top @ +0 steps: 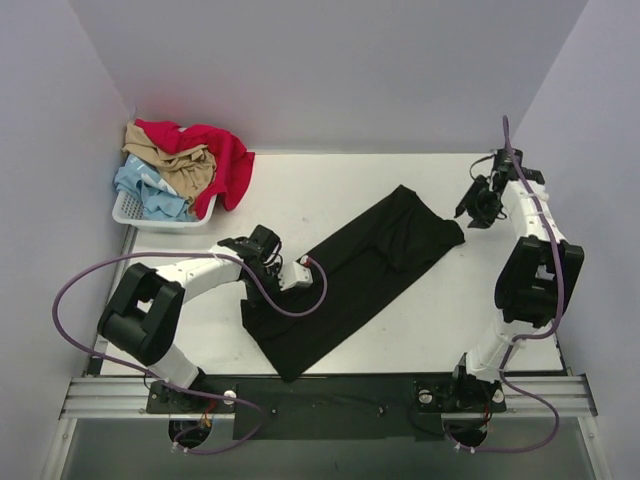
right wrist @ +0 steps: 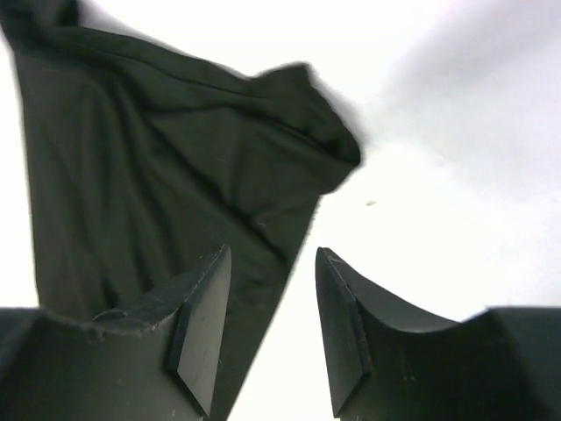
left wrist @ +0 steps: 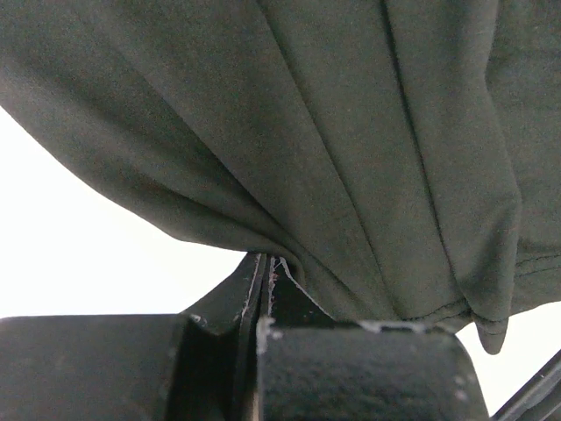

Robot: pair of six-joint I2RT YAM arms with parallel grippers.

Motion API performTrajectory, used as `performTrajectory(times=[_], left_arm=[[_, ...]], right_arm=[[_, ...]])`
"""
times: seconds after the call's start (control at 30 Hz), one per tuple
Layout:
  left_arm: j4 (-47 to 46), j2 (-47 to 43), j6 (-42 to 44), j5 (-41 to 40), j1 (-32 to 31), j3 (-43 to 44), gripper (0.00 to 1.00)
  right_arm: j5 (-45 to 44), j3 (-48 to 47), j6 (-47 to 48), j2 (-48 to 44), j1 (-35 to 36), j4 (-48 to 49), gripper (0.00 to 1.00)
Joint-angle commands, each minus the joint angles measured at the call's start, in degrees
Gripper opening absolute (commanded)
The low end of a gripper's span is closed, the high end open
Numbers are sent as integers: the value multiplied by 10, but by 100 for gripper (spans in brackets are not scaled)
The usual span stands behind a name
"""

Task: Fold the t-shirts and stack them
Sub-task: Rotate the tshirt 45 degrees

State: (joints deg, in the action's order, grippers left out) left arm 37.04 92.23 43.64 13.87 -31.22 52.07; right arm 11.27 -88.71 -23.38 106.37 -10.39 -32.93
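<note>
my left claw [left wrist: 266, 267] is clamped tight on the black t-shirt [top: 380, 255]; my right claw [right wrist: 272, 263], at its two o'clock, stands partly open, empty

Robotics laboratory cell: my left arm [top: 150, 310] and right arm [top: 535, 270] stand bolted to an aluminium rail [top: 90, 400] at a white table [top: 300, 190], boxed by bare pale walls [top: 330, 70], purple cables [top: 58, 300] looping exposed.

The black t-shirt [top: 375, 265] is lying as a long, wrinkled folded strip, slanting from near-left to far-right; the red t-shirt [top: 222, 155], tan t-shirt [top: 180, 165] and pale blue t-shirt [top: 150, 190] are sitting crumpled together in the white basket [top: 130, 213], far-left
</note>
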Motion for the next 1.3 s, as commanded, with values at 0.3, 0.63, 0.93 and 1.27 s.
performTrajectory(times=[0.3,0.63,0.93,1.27], left_arm=[[52,-55,-24,-46,18,-28,31],[126,-55,-22,131,92,73,49],[52,-19,2,254,53,74,49],[32,-51,93,267,-41,60,54]], right_arm=[[78,84,-83,121,-32,117,35],[155,-196,-149,294,-27,127,0],[198,-413,-154,417,-20,98,34],[148,58,54,-68,-20,182,53]])
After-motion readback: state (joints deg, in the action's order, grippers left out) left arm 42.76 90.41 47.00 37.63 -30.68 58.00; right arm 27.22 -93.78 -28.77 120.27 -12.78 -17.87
